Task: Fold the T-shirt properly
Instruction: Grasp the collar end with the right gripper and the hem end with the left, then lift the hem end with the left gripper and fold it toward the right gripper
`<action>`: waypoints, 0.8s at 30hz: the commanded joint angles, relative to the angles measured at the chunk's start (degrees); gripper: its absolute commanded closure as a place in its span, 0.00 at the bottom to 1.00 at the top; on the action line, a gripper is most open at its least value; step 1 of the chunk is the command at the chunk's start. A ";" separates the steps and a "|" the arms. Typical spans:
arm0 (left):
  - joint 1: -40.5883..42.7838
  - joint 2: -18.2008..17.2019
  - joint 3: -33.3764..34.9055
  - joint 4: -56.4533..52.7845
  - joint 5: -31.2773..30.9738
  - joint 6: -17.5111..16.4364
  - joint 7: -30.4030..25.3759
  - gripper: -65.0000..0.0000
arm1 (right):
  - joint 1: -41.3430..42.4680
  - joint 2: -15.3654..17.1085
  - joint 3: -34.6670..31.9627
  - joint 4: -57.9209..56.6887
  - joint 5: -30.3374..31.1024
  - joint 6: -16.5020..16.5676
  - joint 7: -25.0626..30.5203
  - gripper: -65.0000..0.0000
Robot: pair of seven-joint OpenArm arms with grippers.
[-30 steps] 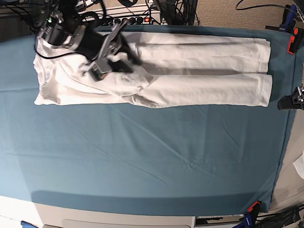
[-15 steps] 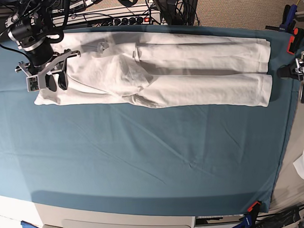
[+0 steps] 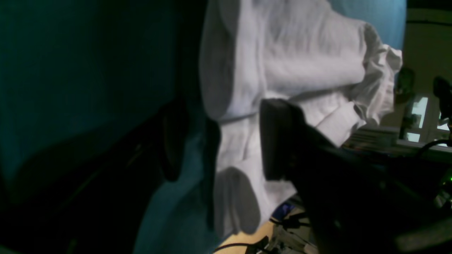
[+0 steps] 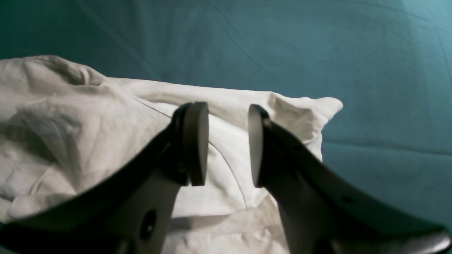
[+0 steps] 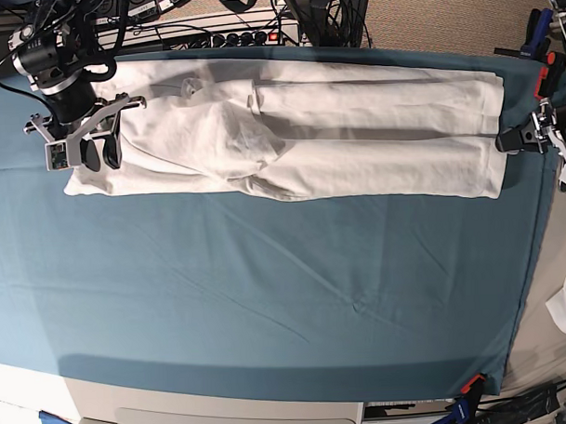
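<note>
White T-shirt (image 5: 355,140) folded lengthwise along far edge of teal cloth (image 5: 267,287). Right gripper (image 5: 97,151) over shirt's end, jaws apart, empty. Left gripper (image 5: 515,139) at opposite end, mostly cut off; wrist view dark, blurred, jaws seem apart.

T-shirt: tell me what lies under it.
The T-shirt lies folded lengthwise on the teal table cloth, which shows all around it. Anything between shirt and cloth is covered.

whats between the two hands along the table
The T-shirt, folded into a long white band, fills nearly the whole stretch from the right hand to the left hand. The base view shows this.
</note>
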 commanded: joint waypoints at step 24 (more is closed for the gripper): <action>-0.72 -1.31 6.80 10.08 0.36 0.92 -0.22 0.65 | 0.17 0.50 0.24 0.96 0.35 0.00 2.14 0.70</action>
